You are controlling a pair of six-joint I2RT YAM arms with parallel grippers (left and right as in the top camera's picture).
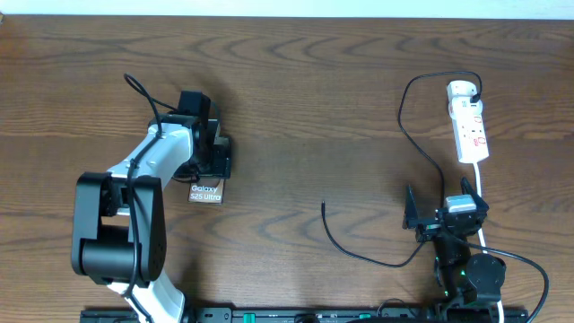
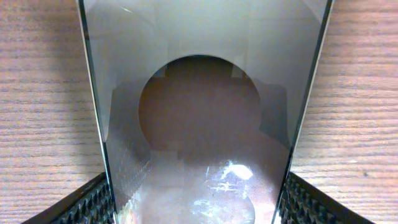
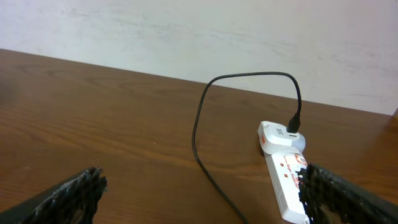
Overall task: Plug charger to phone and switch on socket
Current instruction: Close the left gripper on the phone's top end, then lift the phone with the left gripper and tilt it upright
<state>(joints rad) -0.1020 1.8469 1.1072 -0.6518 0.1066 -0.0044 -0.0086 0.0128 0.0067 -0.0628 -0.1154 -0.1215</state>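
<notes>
The phone lies on the table at the left, its "Galaxy S25 Ultra" lettering showing. My left gripper is shut on its middle. In the left wrist view the phone's glossy face fills the space between the two fingers. The charger runs as a thin black cable from the adapter down past my right gripper. Its free tip lies on the table mid-right. The socket lies at the far right. My right gripper is open and empty. In the right wrist view, the cable passes between its fingers.
The white cord runs from the socket towards the right arm's base. In the right wrist view, the socket lies just inside the right finger, and a pale wall stands behind the table's far edge. Wooden table.
</notes>
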